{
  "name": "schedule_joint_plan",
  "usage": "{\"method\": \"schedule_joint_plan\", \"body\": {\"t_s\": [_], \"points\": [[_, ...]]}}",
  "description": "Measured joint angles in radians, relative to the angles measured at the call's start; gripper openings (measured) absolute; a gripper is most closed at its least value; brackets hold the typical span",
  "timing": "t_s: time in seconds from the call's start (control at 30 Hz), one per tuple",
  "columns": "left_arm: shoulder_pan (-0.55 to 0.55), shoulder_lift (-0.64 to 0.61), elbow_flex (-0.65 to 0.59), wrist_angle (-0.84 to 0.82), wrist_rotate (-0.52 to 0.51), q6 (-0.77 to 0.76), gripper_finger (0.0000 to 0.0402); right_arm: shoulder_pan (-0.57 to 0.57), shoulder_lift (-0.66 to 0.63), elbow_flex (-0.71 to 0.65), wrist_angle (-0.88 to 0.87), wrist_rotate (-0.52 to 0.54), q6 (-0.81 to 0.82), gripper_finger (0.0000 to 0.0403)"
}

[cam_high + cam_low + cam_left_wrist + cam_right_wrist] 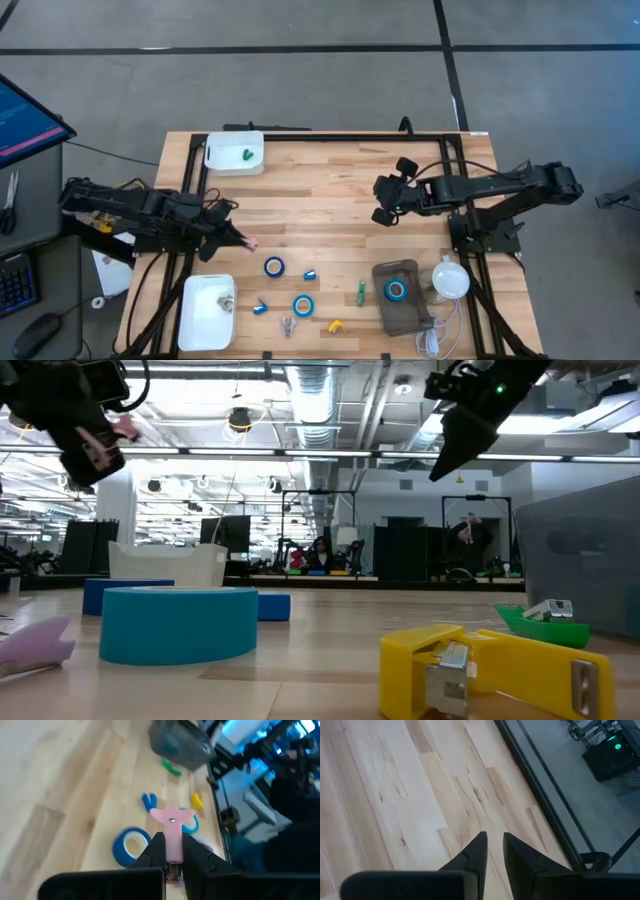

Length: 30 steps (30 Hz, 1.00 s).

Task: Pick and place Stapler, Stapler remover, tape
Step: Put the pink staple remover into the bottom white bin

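1. The left gripper (238, 240) pinches a pink staple remover (171, 827) between its fingers (156, 851), held in the air over the left half of the wooden table (330, 180).
2. Just beyond it on the table lie 2 loose rolls of blue tape: one (274, 267) near the gripper, the other (303, 306) nearer the front edge.
3. A 3rd blue tape roll (397, 290) sits inside a grey bin (402, 321) at the front right.
4. A white bin (192, 322) stands front left with a small item in it; another white bin (222, 157) at the back left holds a green piece (244, 155).
5. Small blue, green (361, 291) and yellow (336, 326) staplers or removers lie scattered near the front.
6. The right gripper (383, 214) hovers over bare wood, its fingers (476, 851) nearly pressed together and holding nothing.
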Motion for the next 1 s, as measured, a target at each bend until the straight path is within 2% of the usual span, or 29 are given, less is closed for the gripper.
{"method": "schedule_joint_plan", "body": {"t_s": [0.13,0.5,0.73,1.0], "points": [[-0.078,-0.001,0.056,-0.059,0.0,-0.039,0.0012,-0.002,0.0,-0.016,0.003,0.0,0.024,0.0054],[-0.38,0.034,0.107,-0.088,-0.018,-0.344,0.0012,-0.002,0.0,-0.016,0.057,0.002,0.026,0.0054],[-0.547,0.182,0.107,-0.089,-0.019,-0.625,0.0012,-0.001,0.0,-0.016,0.071,0.002,0.025,0.0054],[-0.654,0.399,0.107,-0.09,0.005,-0.811,0.0014,-0.001,0.001,-0.015,0.102,0.002,-0.008,0.0054]]}}
